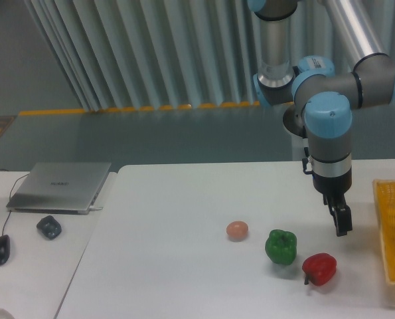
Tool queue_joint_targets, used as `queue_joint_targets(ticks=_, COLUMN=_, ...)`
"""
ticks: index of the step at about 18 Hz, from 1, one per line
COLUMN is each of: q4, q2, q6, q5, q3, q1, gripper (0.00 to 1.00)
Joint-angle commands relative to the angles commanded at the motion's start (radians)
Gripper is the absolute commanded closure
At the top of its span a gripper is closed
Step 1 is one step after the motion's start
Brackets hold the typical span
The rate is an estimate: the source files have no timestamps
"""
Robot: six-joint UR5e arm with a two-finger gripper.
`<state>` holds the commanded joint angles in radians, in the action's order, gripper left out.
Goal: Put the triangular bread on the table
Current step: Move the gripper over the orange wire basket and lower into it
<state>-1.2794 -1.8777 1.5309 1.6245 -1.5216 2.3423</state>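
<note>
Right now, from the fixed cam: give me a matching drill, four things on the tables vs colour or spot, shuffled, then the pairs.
Column 1:
1. ball
2. pepper beside the ball
3. pepper nearest the front edge
4. laptop

Column 2:
A. grey, lid closed, on the side surface to the left
B. green
C. pinkish-orange
D. red

Pairs: 1-C, 2-B, 3-D, 4-A

The gripper hangs above the white table, right of both peppers; the view does not show whether it is open or shut.
</note>
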Motion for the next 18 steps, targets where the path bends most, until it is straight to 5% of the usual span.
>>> queue_joint_targets(ticks=8, q4=0.143, q2=0.023, q6=-0.014, q5=-0.069, q3=-0.084, q1=0.061, gripper=0.00)
queue_joint_targets(ticks=18, q4=0.144, q2=0.054, q6=-0.014, q5=-0.061, q3=-0.031, q1=0.213, gripper=0.00)
